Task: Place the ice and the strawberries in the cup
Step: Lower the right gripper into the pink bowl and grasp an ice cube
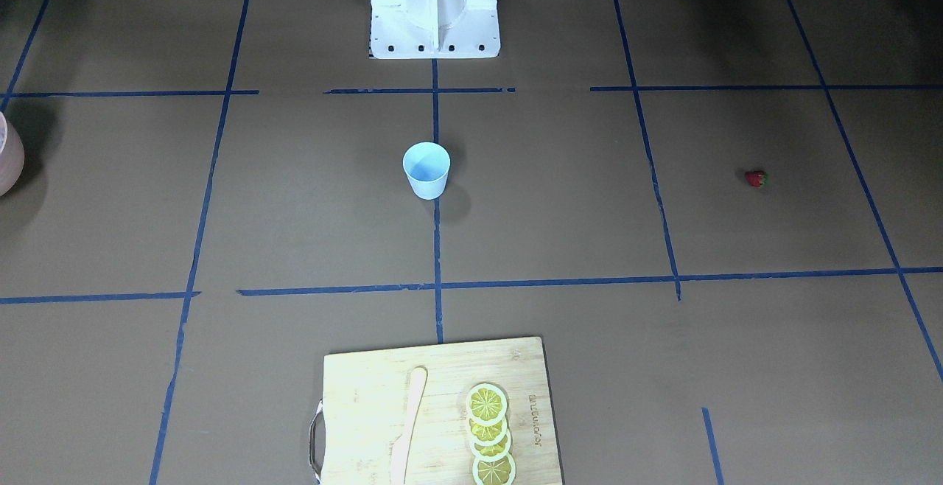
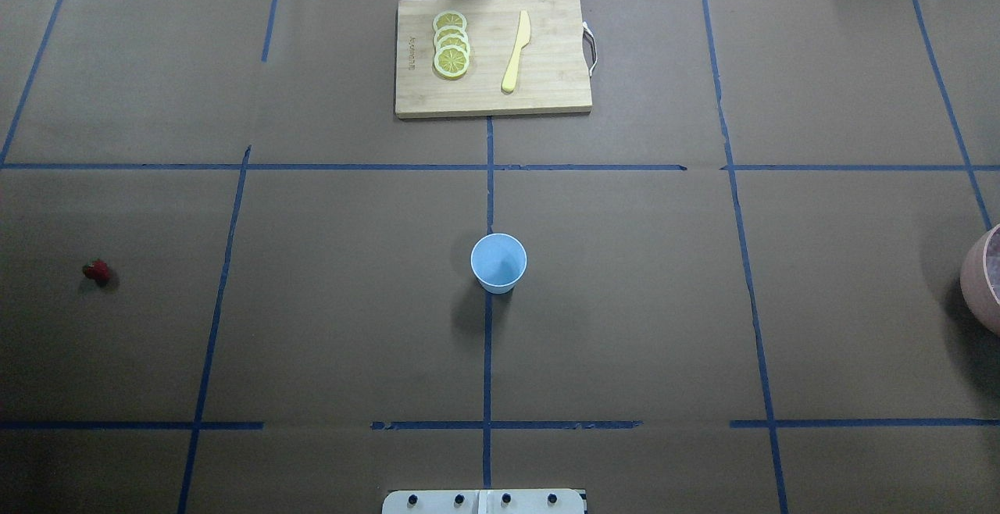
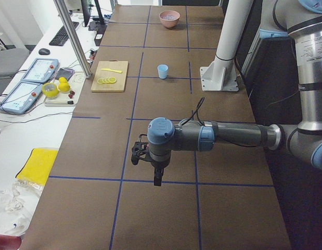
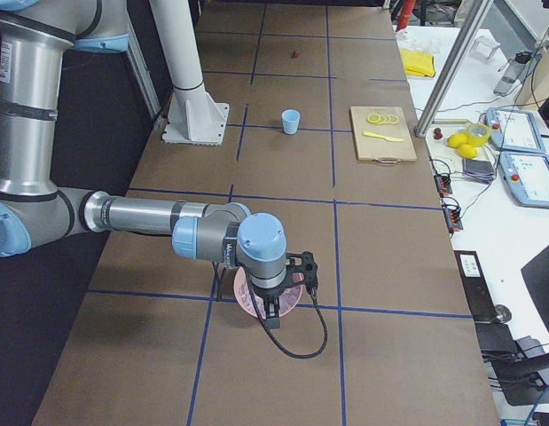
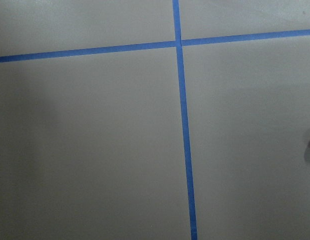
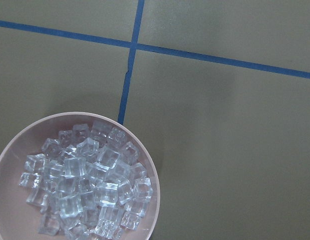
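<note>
The light-blue cup [image 2: 498, 262] stands upright mid-table on the centre tape line, also seen from the front [image 1: 426, 169]. One red strawberry [image 2: 96, 269] lies alone far out on the robot's left [image 1: 755, 178]. The ice [image 6: 89, 185] is a heap of clear cubes in a pink bowl [image 6: 74, 116] on the robot's far right. My right gripper [image 4: 301, 273] hovers over that bowl [image 4: 247, 306]. My left gripper [image 3: 140, 154] hangs above bare table. Both show only in side views, so I cannot tell whether either is open or shut.
A wooden cutting board [image 2: 492, 100] at the far edge carries several lemon slices [image 2: 451, 44] and a pale knife [image 2: 516, 51]. The robot's white base [image 1: 435, 6] stands at the near middle. Blue tape lines [image 5: 184, 125] cross the brown table.
</note>
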`<state>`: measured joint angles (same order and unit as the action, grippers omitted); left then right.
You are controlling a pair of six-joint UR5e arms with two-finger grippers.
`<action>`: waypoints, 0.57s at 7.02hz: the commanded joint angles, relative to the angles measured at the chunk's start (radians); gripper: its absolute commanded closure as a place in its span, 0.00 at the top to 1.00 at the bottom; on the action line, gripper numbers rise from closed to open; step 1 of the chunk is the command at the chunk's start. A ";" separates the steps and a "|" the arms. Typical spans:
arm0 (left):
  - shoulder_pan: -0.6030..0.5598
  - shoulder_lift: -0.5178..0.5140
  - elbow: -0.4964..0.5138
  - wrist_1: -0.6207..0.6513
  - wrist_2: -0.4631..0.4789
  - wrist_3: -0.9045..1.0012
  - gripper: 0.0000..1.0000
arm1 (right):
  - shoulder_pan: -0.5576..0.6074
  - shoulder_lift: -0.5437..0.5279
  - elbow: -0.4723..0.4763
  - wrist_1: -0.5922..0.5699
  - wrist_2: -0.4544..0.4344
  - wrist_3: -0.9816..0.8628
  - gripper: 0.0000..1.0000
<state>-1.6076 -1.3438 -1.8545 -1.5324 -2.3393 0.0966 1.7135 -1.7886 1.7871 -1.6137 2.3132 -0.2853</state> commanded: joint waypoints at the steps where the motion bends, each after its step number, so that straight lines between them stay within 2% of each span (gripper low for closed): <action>1: 0.000 0.000 0.000 0.000 -0.002 0.000 1.00 | 0.000 0.000 0.000 0.000 0.002 0.000 1.00; 4: 0.000 0.002 0.000 0.000 -0.002 0.000 1.00 | -0.008 0.009 0.015 0.000 0.033 0.006 1.00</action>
<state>-1.6076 -1.3427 -1.8546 -1.5325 -2.3408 0.0966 1.7099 -1.7837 1.7921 -1.6137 2.3248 -0.2822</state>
